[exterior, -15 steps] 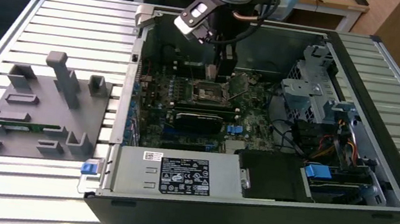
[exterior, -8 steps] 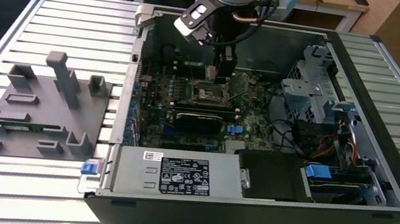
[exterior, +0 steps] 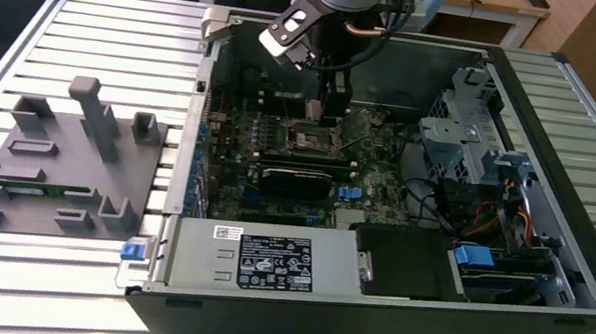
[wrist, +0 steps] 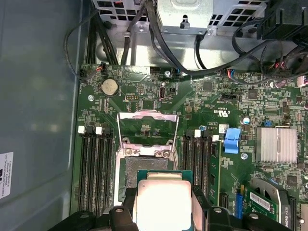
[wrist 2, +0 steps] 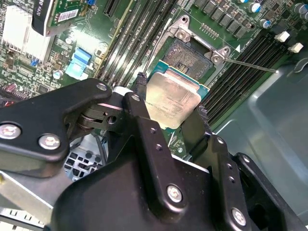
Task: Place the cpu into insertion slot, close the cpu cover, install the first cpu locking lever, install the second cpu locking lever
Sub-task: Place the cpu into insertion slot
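My gripper (wrist 2: 172, 96) is shut on the cpu (wrist 2: 173, 98), a flat square chip with a dull silver top, gripped by two opposite edges. The chip hangs a little above the motherboard, just off the open insertion slot (wrist 2: 192, 55), overlapping its near edge. In the first wrist view the cpu (wrist: 161, 202) lies between the black fingers (wrist: 122, 214), with the bare slot (wrist: 144, 168) partly uncovered beyond it. The cpu cover (wrist: 147, 114), a thin silvery frame, is swung back open. A thin lever rod (wrist 2: 250, 64) sticks out sideways from the slot. In the exterior view the gripper (exterior: 334, 102) hovers over the slot (exterior: 312, 141).
The open computer case (exterior: 567, 260) holds a labelled power supply box (exterior: 260, 259), a drive cage (exterior: 468, 139) and cables. Memory slots (wrist: 96, 168) flank the socket. A blue connector (wrist: 232, 140) and a heatsink (wrist: 275, 144) sit nearby. A grey fixture (exterior: 69, 159) stands on the exterior view's left.
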